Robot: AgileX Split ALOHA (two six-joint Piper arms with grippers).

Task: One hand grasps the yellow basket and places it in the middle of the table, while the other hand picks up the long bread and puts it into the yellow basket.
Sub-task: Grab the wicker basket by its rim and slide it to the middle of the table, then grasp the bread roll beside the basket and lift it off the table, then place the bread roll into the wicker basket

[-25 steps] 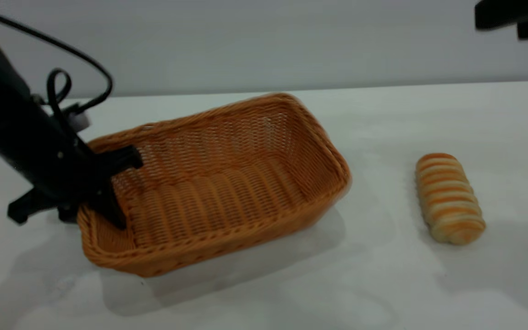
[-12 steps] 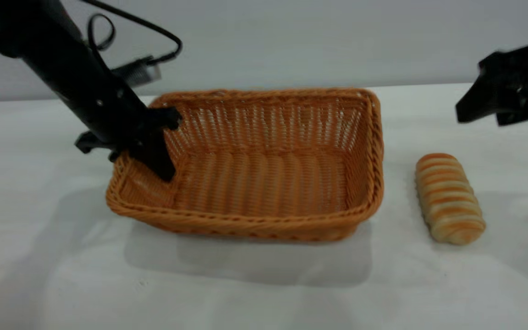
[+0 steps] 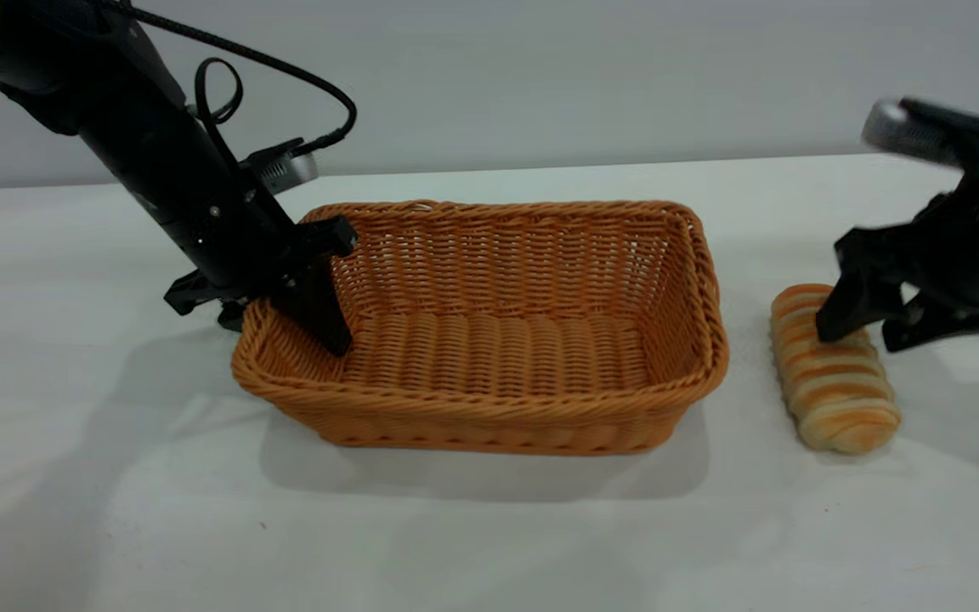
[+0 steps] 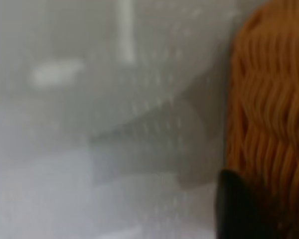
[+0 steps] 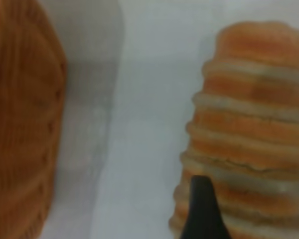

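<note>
The yellow basket (image 3: 489, 416) stands level on the white table (image 3: 116, 510), near its middle. My left gripper (image 3: 281, 330) is opening at the basket's left wall, one finger inside and one outside. In the left wrist view the basket's weave (image 4: 269, 99) fills one side beside a dark fingertip (image 4: 234, 209). The long bread (image 3: 838, 399) lies on the table right of the basket. My right gripper (image 3: 868, 333) is open and sits low over the bread's far end. In the right wrist view one fingertip (image 5: 202, 209) rests against the bread (image 5: 249, 124), with the basket (image 5: 20, 124) off to the side.
A grey wall (image 3: 540, 76) runs behind the table's far edge. A strip of bare table separates the basket from the bread. The left arm's looped cable (image 3: 217, 85) hangs above the basket's left end.
The left gripper carried the basket rightwards and set it down level. The right gripper came down from the upper right onto the bread's far end. The bread has not moved.
</note>
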